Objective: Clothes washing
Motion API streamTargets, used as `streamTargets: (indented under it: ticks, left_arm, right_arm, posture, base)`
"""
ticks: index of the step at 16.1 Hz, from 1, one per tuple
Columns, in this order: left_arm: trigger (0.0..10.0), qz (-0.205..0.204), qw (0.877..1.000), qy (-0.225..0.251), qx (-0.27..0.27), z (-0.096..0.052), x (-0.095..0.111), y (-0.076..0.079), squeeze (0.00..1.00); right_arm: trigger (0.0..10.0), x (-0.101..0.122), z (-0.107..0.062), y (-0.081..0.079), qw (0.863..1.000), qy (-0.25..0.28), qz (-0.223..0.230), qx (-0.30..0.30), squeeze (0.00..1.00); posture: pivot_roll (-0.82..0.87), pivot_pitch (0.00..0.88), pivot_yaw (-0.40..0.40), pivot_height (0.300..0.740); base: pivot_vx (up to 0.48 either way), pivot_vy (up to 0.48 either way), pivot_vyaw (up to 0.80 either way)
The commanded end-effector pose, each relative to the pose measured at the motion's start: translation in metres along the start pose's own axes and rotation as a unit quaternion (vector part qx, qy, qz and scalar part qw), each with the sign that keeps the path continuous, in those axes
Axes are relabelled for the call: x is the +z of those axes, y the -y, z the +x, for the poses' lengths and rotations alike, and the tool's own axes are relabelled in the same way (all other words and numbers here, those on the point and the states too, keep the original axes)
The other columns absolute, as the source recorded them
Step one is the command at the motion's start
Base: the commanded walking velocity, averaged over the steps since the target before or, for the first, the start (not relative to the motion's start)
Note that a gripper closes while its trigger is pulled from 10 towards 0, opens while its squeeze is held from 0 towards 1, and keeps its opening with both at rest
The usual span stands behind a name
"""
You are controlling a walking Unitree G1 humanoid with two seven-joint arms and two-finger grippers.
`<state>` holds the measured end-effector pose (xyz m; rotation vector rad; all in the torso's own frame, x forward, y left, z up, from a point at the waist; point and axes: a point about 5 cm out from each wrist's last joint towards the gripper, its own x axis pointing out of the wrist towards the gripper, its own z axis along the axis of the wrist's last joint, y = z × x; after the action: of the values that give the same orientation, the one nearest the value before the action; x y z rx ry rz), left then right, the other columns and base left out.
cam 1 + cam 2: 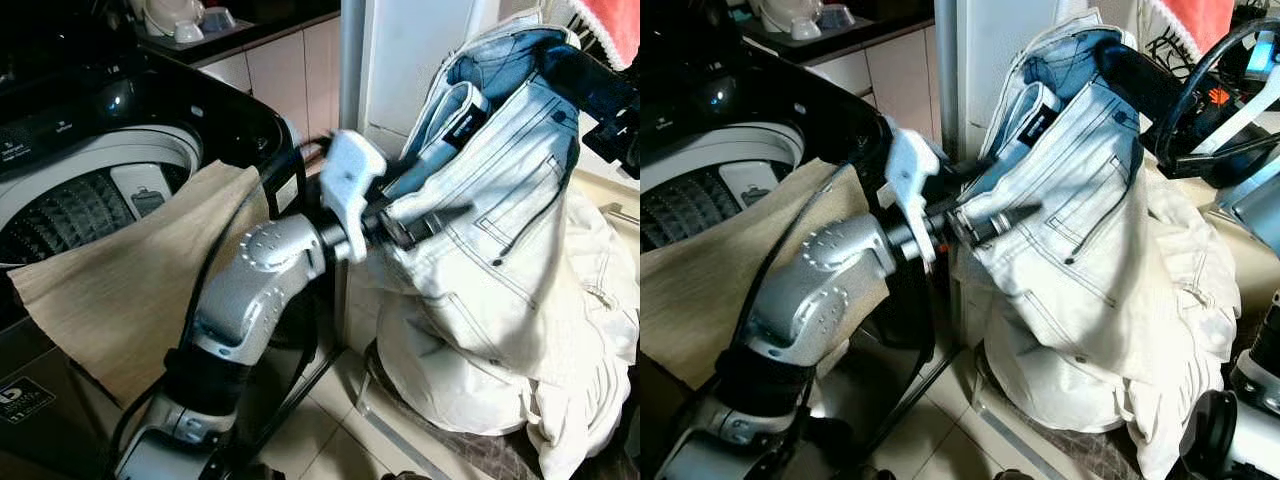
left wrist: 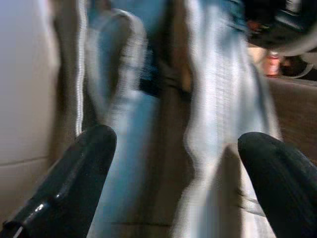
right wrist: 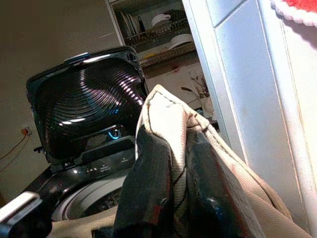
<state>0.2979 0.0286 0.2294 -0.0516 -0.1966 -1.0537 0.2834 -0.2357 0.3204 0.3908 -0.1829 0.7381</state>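
Jeans [image 3: 168,129] pinched between right jaws; left jaws apparently spread.

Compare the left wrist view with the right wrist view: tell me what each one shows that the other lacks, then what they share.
Left wrist view: the left gripper with jaws apart, close before the hanging pale blue jeans. Right wrist view: the right gripper shut on a fold of cream cloth, the washing machine's raised dark lid and a dish rack behind. Both: black fingers at fabric.
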Motion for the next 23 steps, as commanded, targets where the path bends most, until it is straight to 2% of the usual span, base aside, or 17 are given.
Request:
streamTargets:
  ticks: [1, 3, 5, 6, 8, 12, 23]
  left_arm:
    - [10.0, 0.025, 0.999, -0.015, 0.021, -0.005, 0.0, -0.012, 0.0]
    - [10.0, 0.025, 0.999, -0.028, 0.005, -0.007, -0.004, -0.01, 0.0]
    - [10.0, 0.006, 0.999, -0.027, -0.037, -0.008, -0.005, 0.001, 0.0]
    - [0.0, -0.014, 0.997, -0.026, -0.071, -0.009, -0.008, 0.01, 0.0]
    - [0.0, -0.017, 0.994, -0.037, -0.097, -0.011, -0.012, 0.016, 0.0]
    - [0.0, -0.02, 0.995, -0.041, -0.094, -0.013, -0.012, 0.011, 0.0]
    - [0.0, -0.031, 0.994, -0.044, -0.1, -0.016, -0.013, 0.012, 0.0]
  right_arm:
    - [0.0, 0.012, 0.003, -0.013, 0.999, 0.022, -0.025, 0.031, 0.0]
    - [0.0, 0.012, 0.003, -0.013, 0.999, 0.021, -0.025, 0.032, 0.0]
    - [0.0, 0.012, 0.003, -0.013, 0.999, 0.021, -0.025, 0.031, 0.0]
    - [0.0, 0.012, 0.003, -0.013, 0.999, 0.021, -0.026, 0.029, 0.0]
    - [0.0, 0.012, 0.003, -0.012, 0.999, 0.021, -0.025, 0.027, 0.0]
    - [0.0, 0.011, 0.003, -0.011, 0.999, 0.021, -0.024, 0.023, 0.0]
    - [0.0, 0.01, 0.003, -0.009, 0.999, 0.019, -0.024, 0.019, 0.0]
  posture:
    - [-0.14, 0.0, 0.054, 0.74]
    - [-0.14, 0.0, 0.054, 0.74]
    - [-0.14, 0.0, 0.055, 0.74]
    - [-0.14, 0.0, 0.054, 0.74]
    - [-0.14, 0.0, 0.054, 0.74]
    - [-0.13, 0.0, 0.056, 0.74]
    - [-0.13, 0.0, 0.054, 0.74]
  base:
    - [0.0, 0.0, 0.0]
    - [0.0, 0.0, 0.0]
    - [0.0, 0.0, 0.0]
    - [0.0, 0.0, 0.0]
    - [0.0, 0.0, 0.0]
    - [0.0, 0.0, 0.0]
    - [0.0, 0.0, 0.0]
